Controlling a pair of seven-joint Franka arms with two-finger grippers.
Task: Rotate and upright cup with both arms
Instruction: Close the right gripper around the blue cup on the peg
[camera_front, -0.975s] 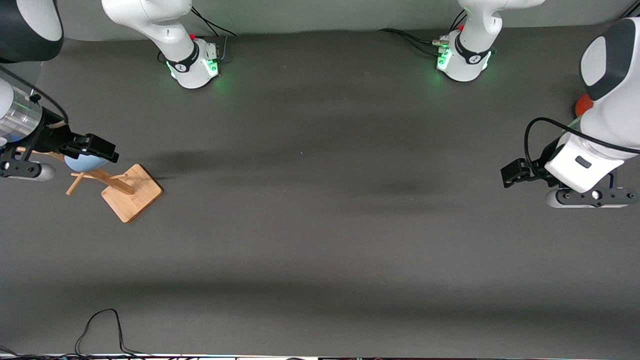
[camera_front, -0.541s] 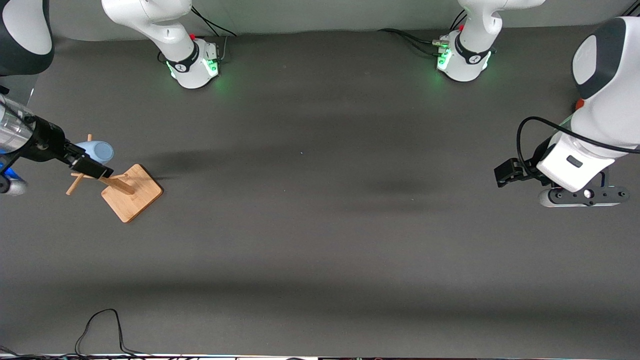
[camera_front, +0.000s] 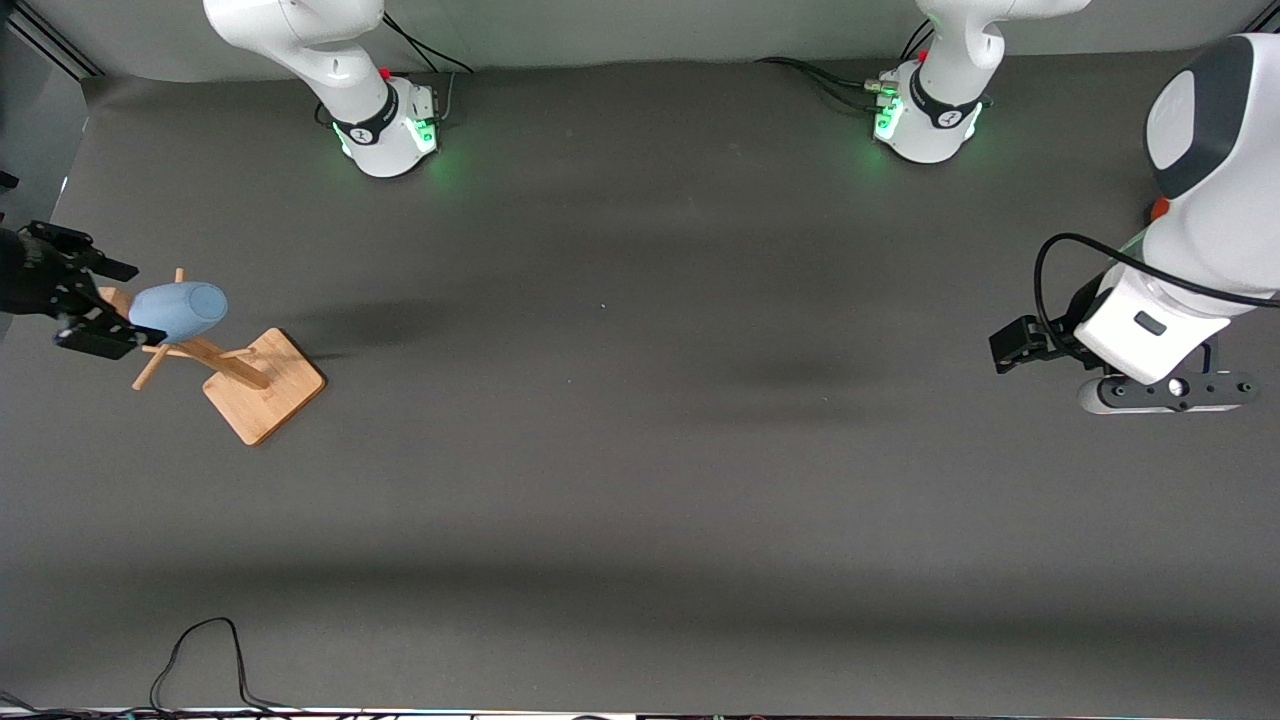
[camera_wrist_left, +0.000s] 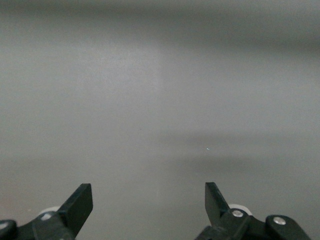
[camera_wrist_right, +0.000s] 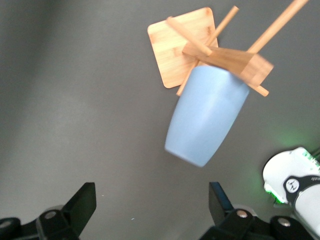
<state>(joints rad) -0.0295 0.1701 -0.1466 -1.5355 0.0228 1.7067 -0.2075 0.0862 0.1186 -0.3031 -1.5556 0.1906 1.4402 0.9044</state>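
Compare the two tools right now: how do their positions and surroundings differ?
The right tool sits at the cup hung on the wooden rack, open and not gripping it. The left tool waits over bare table at the left arm's end, nothing near it. Both are open and empty.

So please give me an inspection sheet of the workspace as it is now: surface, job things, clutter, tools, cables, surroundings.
Surface: dark grey table, bare in the middle.
Job's things: light-blue cup hung mouth-first on a peg of the wooden rack, tilted, not upright, at the right arm's end of the table.
Clutter: an orange-red object mostly hidden by the left arm.
Tools: right tool open, next to the cup, not touching it; left tool open, empty, waiting above the table at the left arm's end.
Cables: black cable loop at the table edge nearest the front camera; cables at both bases.
Surroundings: light wall along the bases.
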